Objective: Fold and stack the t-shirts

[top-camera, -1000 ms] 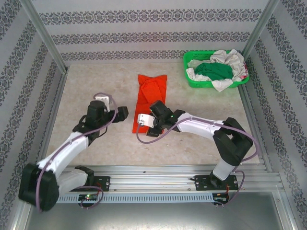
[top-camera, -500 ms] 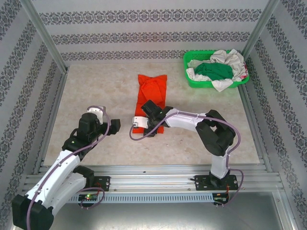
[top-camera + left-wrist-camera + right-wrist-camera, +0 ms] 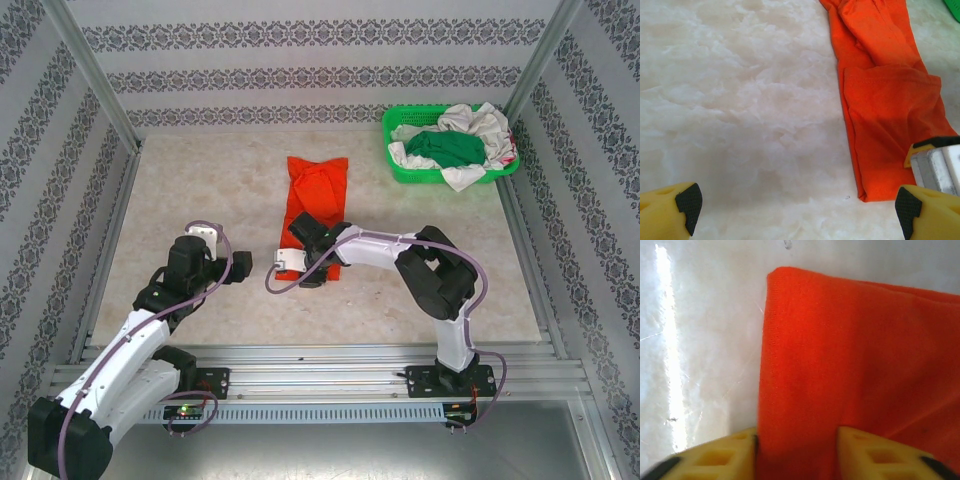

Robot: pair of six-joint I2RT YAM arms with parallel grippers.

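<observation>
cloth is what matters here: the plain bright orange-red short-sleeved t-shirt [image 3: 316, 195] lies folded into a long narrow strip in the middle of the pale marbled table [image 3: 200, 190], running away from the arms. the right gripper [image 3: 797, 450] is down at the strip's near end. its yellow fingers [image 3: 725, 452] sit apart with the fabric's near folded edge between them, and from what i can see they are not pinching it. the left gripper [image 3: 797, 207] hangs over bare tabletop just left of the shirt, fingers spread wide and holding nothing. in the far right corner a green plastic lattice basket [image 3: 396, 165] holds a dark green t-shirt [image 3: 447, 147] and a white one [image 3: 480, 122], heaped loosely.

i'd judge the orange shirt light, limp and several layers thick. it would likely sag and slide apart if lifted by one layer alone. the best hold looks like the near corners, one gripper per corner, pinching every layer, so the near end can be carried over toward the far end.
</observation>
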